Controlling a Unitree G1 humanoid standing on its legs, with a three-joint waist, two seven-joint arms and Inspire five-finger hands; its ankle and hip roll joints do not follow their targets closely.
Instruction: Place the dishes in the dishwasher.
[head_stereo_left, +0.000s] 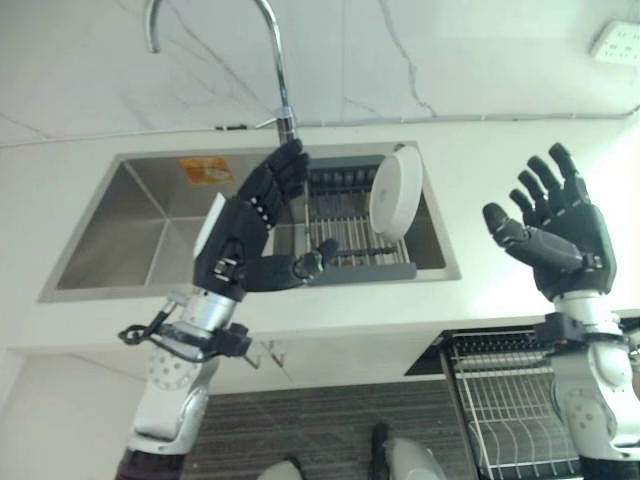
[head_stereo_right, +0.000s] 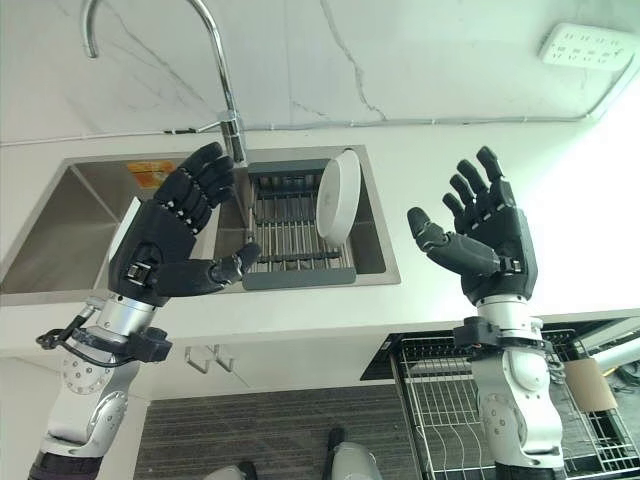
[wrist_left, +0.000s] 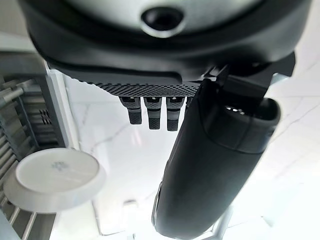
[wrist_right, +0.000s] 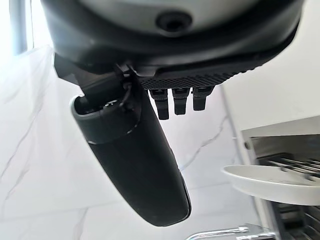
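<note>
A white plate (head_stereo_left: 394, 192) stands on edge in a grey drying rack (head_stereo_left: 345, 235) at the right end of the steel sink (head_stereo_left: 120, 235). My left hand (head_stereo_left: 245, 228) is raised over the sink just left of the rack, fingers straight and spread, holding nothing. My right hand (head_stereo_left: 560, 230) is raised over the white counter to the right of the sink, also open and empty. The plate (wrist_left: 52, 180) also shows past the fingers in the left wrist view, and the plate (wrist_right: 270, 181) shows in the right wrist view.
A tall curved tap (head_stereo_left: 275, 70) rises behind the sink. The pulled-out dishwasher rack (head_stereo_right: 450, 410) of wire sits below the counter at lower right. A wall socket (head_stereo_right: 580, 45) is at the upper right. The counter edge (head_stereo_left: 330, 335) runs in front of the sink.
</note>
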